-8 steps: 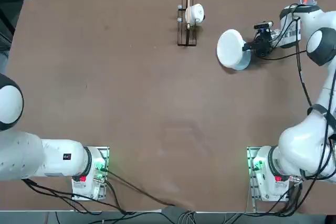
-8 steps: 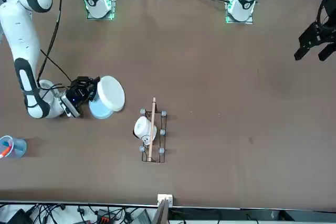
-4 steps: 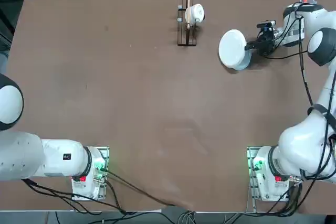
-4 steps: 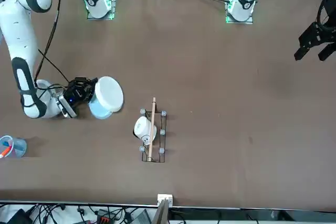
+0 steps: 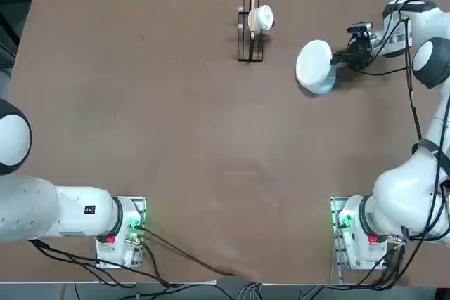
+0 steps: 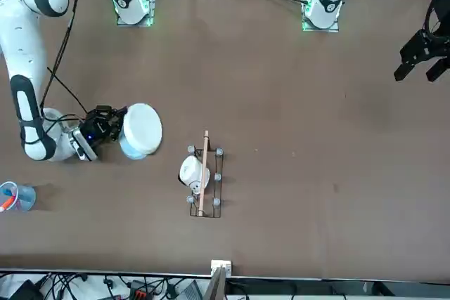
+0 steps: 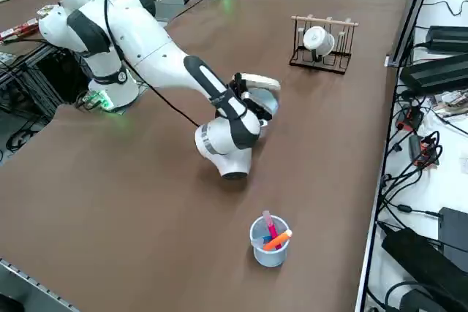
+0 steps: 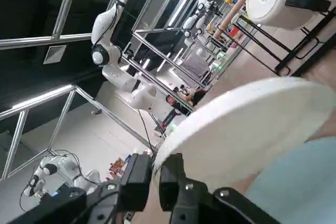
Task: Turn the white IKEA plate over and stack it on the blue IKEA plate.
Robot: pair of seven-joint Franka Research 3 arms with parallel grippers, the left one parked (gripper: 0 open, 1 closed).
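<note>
The right claw point(image 5: 343, 56) is out at the far right part of the brown table point(image 5: 176, 138), reaching in sideways and low, and it is pinching the white IKEA plate point(image 5: 313, 64) by the rim. The wrist camera gives the close look: two dark fingers point(image 8: 170, 182) pressed onto the plate's edge, one on each face, with the white disc point(image 8: 247, 129) fanning out beyond them. The plate is off the table surface and tilted, its gripped edge lifted, its underside facing up and towards the overhead camera. Under it sits the blue IKEA plate point(image 5: 320, 88), flat on the table, only a pale crescent of it peeking out at the edge nearer the robot. From across the table the same story: white plate point(image 6: 142, 128) on top and angled, blue plate point(image 6: 131, 149) showing beneath it, claw point(image 6: 114, 125) clamped at the side. Whether the white plate's lower edge touches the blue one, I cannot tell from these angles. The side camera has the white plate point(image 7: 257, 81) riding above the blue one point(image 7: 268, 100) with the arm's forearm stretched across towards them. Elsewhere, a small wire rack point(image 5: 250, 29) stands near the far edge with a white cup point(image 5: 262, 17) hung on it, well apart from the plates. A clear blue-tinted cup point(image 7: 269, 242) with coloured markers stands near the table's right edge.
</note>
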